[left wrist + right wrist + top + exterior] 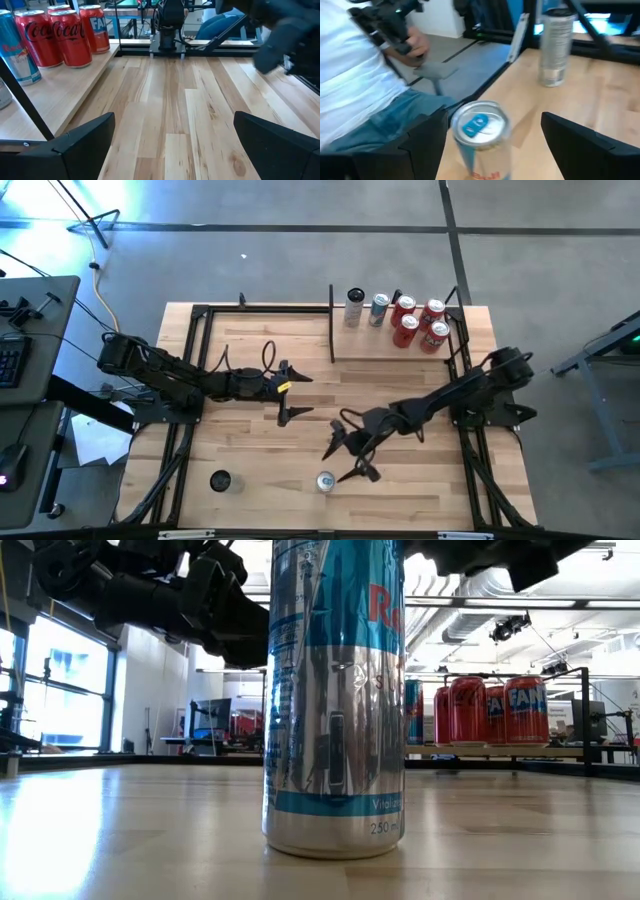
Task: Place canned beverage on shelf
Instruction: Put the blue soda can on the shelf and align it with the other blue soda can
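Your right pincer (350,455) stands open, fingers spread wide, well above the front part of the counter (250,440). The can (326,481) you want stands upright just beyond its fingertips, toward the front edge of the counter and slightly to the robot's left of the pincer's centre line. In the right wrist view the can (481,135) sits between the two dark fingers (425,142), its lid and blue tab facing up, not yet touched by either finger. Its long axis is vertical, so in my judgement a level approach that closes across the can's body is what the move calls for.

Your left pincer (290,392) is also open and holds nothing. It hangs over the middle of the counter, well apart from the can and farther from it than the right one. The right arm is the nearer arm.

The shelf (350,352) lies at the far right of the counter, on the opposite side of the right pincer from the can. It already carries six cans: four red cans (418,322) and two slim ones, with bare board in front of them. A second, silver-grey can (220,481) stands at the front left of the counter, away from both pincers.
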Controlling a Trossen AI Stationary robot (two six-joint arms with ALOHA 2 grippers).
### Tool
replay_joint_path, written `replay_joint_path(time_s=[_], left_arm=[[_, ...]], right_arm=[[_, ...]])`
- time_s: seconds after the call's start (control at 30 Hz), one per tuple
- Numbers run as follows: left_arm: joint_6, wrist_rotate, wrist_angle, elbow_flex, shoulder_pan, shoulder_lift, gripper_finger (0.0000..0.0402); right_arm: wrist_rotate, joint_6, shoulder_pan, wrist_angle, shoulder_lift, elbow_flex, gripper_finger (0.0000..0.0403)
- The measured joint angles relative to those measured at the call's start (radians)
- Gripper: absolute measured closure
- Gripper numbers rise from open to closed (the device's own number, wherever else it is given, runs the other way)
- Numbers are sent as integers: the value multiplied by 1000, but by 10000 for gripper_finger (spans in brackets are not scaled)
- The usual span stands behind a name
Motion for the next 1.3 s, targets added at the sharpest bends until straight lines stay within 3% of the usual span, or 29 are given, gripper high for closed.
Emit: replay_joint_path(time_s=[0.17, 1.03, 1.3], left_arm=[[0, -3, -12, 0, 0, 0, 3], [-3, -14, -14, 0, 0, 0, 3], [-3, -14, -14, 0, 0, 0, 3]], right_arm=[[-79, 8, 3, 1, 43, 45, 96], [-96, 6, 3, 143, 177, 58, 96], [-156, 23, 3, 225, 226, 58, 96]])
